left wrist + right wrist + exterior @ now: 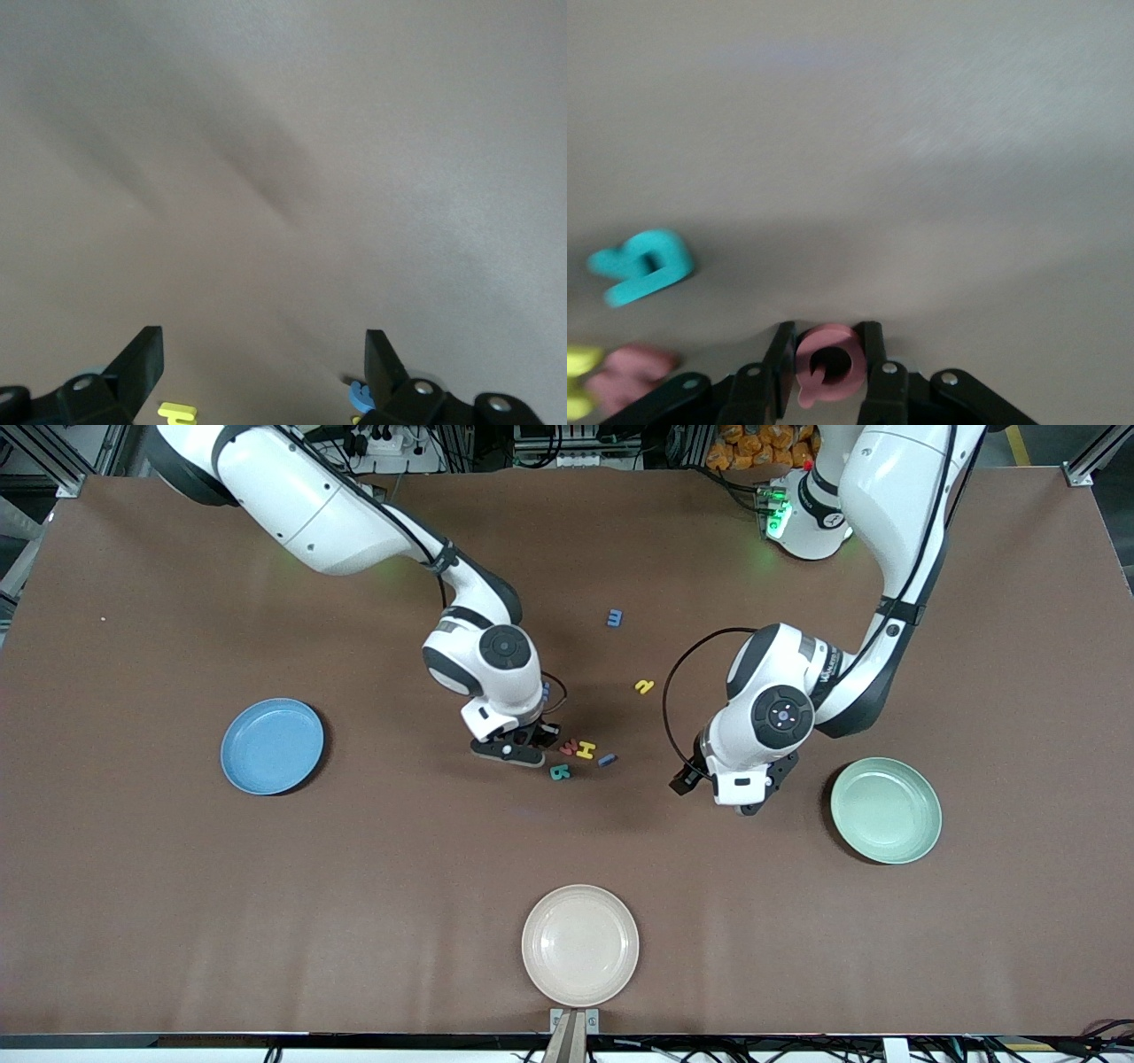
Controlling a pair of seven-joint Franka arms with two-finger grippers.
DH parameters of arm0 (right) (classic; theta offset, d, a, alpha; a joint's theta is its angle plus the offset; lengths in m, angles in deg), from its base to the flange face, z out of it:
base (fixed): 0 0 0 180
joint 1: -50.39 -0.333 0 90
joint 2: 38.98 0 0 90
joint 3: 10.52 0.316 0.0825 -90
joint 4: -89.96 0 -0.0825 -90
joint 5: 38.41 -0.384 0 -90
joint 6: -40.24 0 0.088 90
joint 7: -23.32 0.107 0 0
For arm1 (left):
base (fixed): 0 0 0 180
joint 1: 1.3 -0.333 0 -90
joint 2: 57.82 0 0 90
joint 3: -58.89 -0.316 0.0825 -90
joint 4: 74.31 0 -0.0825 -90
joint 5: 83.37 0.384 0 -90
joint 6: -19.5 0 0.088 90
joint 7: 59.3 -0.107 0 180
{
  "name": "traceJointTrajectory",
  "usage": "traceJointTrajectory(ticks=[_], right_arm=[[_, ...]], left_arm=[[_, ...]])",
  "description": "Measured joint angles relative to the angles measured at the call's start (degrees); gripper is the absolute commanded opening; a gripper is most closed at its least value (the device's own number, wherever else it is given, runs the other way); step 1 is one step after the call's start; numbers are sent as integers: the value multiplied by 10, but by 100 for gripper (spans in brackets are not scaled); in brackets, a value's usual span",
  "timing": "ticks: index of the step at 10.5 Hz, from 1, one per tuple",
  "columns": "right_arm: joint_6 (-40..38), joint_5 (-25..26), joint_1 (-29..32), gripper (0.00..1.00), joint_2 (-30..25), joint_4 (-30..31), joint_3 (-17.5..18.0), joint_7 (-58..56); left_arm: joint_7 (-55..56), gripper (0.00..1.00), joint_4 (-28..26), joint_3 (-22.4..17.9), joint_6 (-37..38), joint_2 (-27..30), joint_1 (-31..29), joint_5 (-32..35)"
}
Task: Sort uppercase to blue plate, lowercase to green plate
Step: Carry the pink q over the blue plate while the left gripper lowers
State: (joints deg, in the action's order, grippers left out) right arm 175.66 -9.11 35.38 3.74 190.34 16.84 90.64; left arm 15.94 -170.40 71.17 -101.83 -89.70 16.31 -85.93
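Observation:
My right gripper (516,749) is shut on a red round Q-like letter (828,363), low over the table beside the letter cluster. Close to it lie a teal R (559,771), a red w (568,747), a yellow H (586,750) and a blue letter (607,760). A yellow hooked letter (644,686) and a blue m-shaped letter (614,617) lie farther from the front camera. The blue plate (272,746) sits toward the right arm's end and the green plate (886,810) toward the left arm's end, both holding nothing. My left gripper (751,802) waits open beside the green plate.
A cream plate (580,945) sits near the table's front edge, nearest the front camera. The left wrist view shows a yellow letter (177,413) and a blue letter (359,396) near my open left gripper (264,341). Brown table with letters on it lies between the plates.

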Motion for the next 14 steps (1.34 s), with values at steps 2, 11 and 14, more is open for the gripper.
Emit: traceJointTrajectory(ticks=[2, 11, 14], right_arm=[[-45, -71, 31, 18, -21, -5, -12, -134], [-251, -148, 81, 16, -156, 39, -155, -531], [-221, -149, 86, 16, -173, 92, -246, -689]], left_arm=[[16, 100, 8, 0, 0, -7, 3, -1], [218, 100, 132, 2, -9, -110, 141, -8], [241, 100, 144, 1, -51, -139, 169, -8]])
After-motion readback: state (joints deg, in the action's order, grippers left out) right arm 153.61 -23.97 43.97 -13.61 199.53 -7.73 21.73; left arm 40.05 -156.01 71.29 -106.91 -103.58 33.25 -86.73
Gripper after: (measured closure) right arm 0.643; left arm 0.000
